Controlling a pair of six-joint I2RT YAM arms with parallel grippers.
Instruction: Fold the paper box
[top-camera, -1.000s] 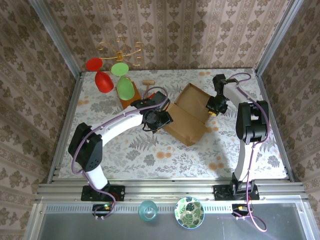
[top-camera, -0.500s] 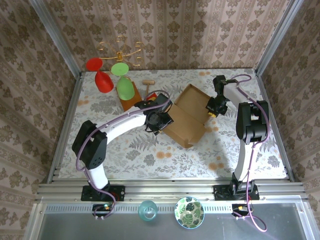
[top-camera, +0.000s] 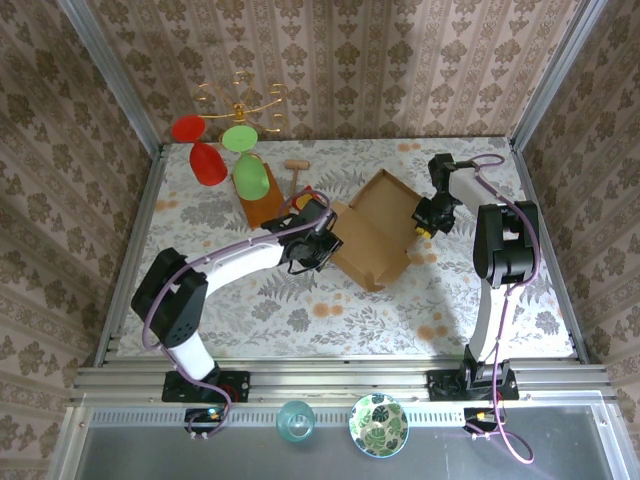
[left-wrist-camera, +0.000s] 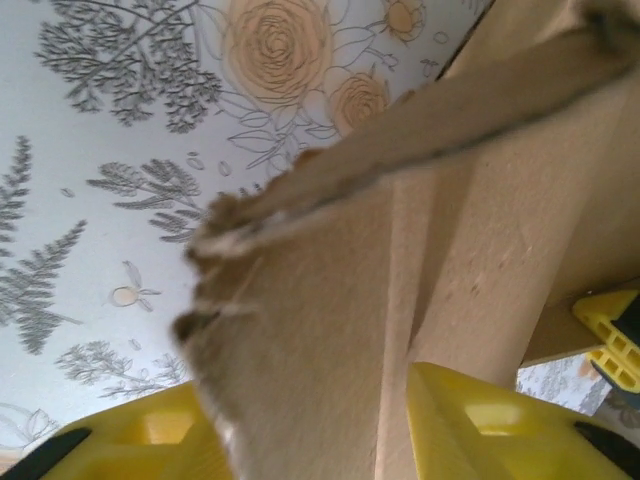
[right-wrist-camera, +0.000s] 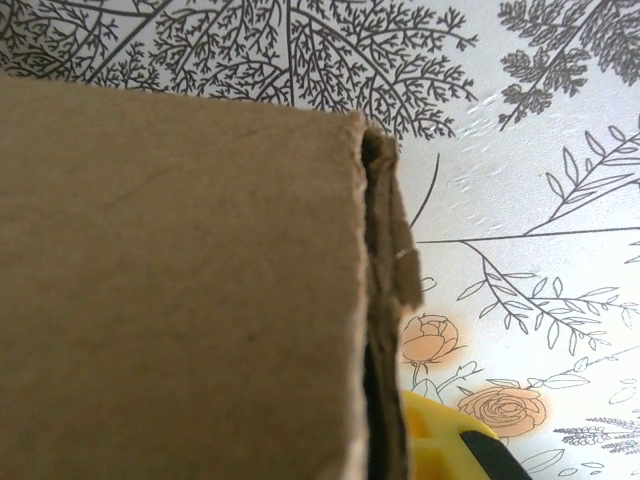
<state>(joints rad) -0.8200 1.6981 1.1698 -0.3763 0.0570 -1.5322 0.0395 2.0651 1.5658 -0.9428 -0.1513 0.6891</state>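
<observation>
1. the paper box (top-camera: 372, 235) lies on the table (top-camera: 300, 300), a little toward 1 o'clock from its middle. it sits cornerwise to the arms, base flat and walls partly raised.
2. the left gripper (top-camera: 318, 245) is at the box's 9 o'clock side. its jaws stand on either side of a raised flap (left-wrist-camera: 330, 260), and the cardboard fills the gap between the yellow fingers (left-wrist-camera: 480, 425), so i read it as grasping that flap.
3. the right gripper (top-camera: 424, 222) is at the box's 3 o'clock edge, clenched. the wall edge (right-wrist-camera: 385, 300) runs down beside its yellow finger (right-wrist-camera: 432, 442), so it seems to pinch that wall as an anchor.
4. the step in hand, as i judge it, is to fold the left flap over toward 3 o'clock while the right side holds.
   - turn the flap about its crease rather than pulling on it, or the box will slide toward 9 o'clock.
   - keep the right pinch firm.
   - go gently, since the flap's rim is frayed and could tear.
5. the top view gives the layout: both arms, the box's angle, and the wooden board (top-camera: 262, 200) near the left gripper at its 11 o'clock, which the arm should avoid. it is too far off to show how the jaws meet the card.
6. the left wrist view shows the frayed rim and the flap touching both fingers.
7. the right wrist view shows the wall edge as two layers with a dark gap between them, so that fold is not yet pressed flat.
</observation>
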